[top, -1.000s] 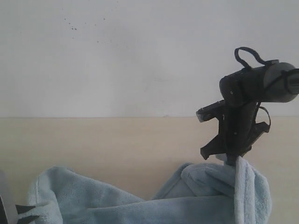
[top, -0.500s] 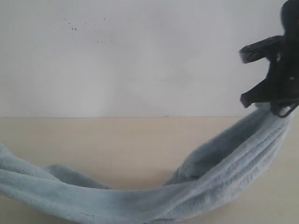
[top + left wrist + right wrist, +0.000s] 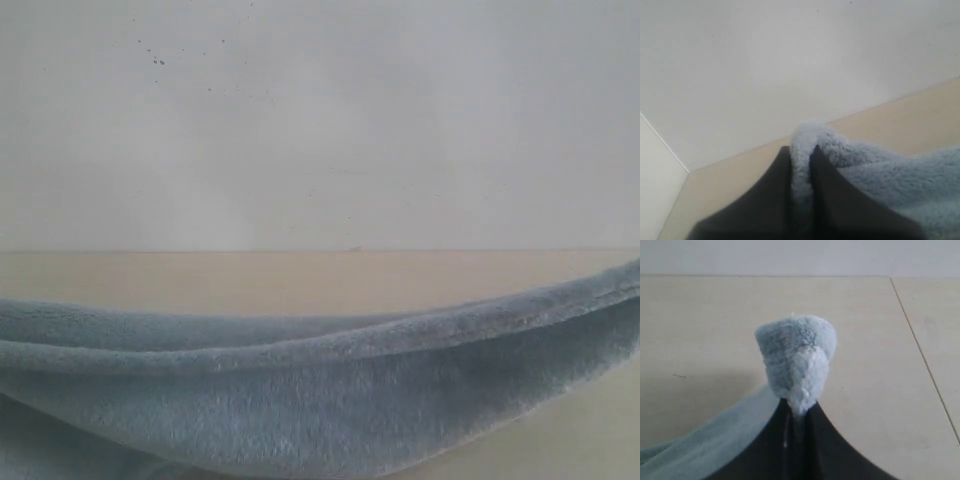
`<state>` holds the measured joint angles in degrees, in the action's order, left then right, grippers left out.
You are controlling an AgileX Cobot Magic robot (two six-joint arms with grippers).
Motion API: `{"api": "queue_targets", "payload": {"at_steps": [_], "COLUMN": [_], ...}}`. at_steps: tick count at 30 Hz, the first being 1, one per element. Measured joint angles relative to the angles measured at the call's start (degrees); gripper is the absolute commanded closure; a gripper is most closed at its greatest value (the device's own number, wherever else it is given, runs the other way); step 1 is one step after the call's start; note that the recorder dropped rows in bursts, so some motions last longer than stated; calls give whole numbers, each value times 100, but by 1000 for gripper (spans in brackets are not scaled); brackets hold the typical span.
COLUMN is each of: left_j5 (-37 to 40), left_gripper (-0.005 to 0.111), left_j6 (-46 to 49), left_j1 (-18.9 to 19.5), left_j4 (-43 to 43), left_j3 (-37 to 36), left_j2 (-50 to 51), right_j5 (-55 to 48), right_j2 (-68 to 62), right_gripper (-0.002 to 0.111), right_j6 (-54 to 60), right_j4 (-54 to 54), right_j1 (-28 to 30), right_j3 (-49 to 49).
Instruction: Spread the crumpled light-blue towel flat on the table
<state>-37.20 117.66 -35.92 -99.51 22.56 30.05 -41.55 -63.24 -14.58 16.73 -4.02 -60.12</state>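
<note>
The light-blue fluffy towel (image 3: pixel 320 400) hangs as a long sagging band across the whole exterior view, above the beige table (image 3: pixel 300 280), its right end higher than its left. Neither gripper shows in that view. In the left wrist view my left gripper (image 3: pixel 801 155) is shut on a fold of the towel (image 3: pixel 805 140), which pokes out past the dark fingers (image 3: pixel 775 185). In the right wrist view my right gripper (image 3: pixel 799 410) is shut on another bunched tip of the towel (image 3: pixel 796 350), above the table (image 3: pixel 880 365). The white label is hidden.
A white wall (image 3: pixel 320 120) rises behind the table's far edge. A thin seam line (image 3: pixel 922 355) runs across the tabletop in the right wrist view. A corner where two walls meet (image 3: pixel 665 145) shows in the left wrist view.
The towel has been lifted and pulled out sideways from a crumpled heap into a long stretched band. The right gripper rose up and to the right, out of the exterior view.
</note>
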Motion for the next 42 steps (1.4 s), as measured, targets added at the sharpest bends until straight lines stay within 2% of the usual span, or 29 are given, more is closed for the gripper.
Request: {"api": "queue_targets", "payload": {"at_steps": [6, 9, 12, 15, 18, 21, 23, 26, 29, 33, 38, 42], "left_j5": [132, 374, 457, 521, 679, 1028, 1325, 1786, 1989, 2224, 2449, 2449], "left_gripper": [103, 103, 103, 103, 103, 103, 103, 103, 103, 103, 103, 103], "left_j6": [140, 151, 151, 151, 151, -128, -638, -1054, -971, -744, -731, -731], "left_j1": [0, 0, 28, 227, 633, 1210, 1600, 2006, 2135, 2138, 2138, 2138], "left_j4": [-13, -41, 67, 483, 694, 686, 573, 249, 84, 35, -25, -34], "left_j3": [0, 104, 522, 1303, 2404, 3648, 4309, 4706, 4492, 3519, 2164, 1575], "left_j2": [584, 1233, 2070, 2856, 3517, 4018, 4267, 4454, 4566, 4754, 4828, 4828], "right_j5": [1290, 1894, 2570, 3051, 3336, 3494, 3539, 3441, 2763, 1895, 1688, 1740], "right_j2": [473, 165, -353, -880, -1238, -1422, -1422, -1398, -1482, -1959, -2549, -2624], "right_gripper": [108, 108, 108, 108, 108, 108, 108, 108, 108, 108, 108, 108], "right_j6": [-842, -967, -1013, -1036, -1059, -1059, -1059, -1006, -607, -441, -872, -917], "right_j4": [359, 386, 386, 389, 413, 426, 429, 451, 517, 683, 669, 669], "right_j1": [0, 0, 0, 0, 55, 195, 264, 300, 300, 338, 364, 364], "right_j3": [1214, 1573, 1551, 1020, 12, -985, -1469, -1840, -1748, -1053, 19, 442]}}
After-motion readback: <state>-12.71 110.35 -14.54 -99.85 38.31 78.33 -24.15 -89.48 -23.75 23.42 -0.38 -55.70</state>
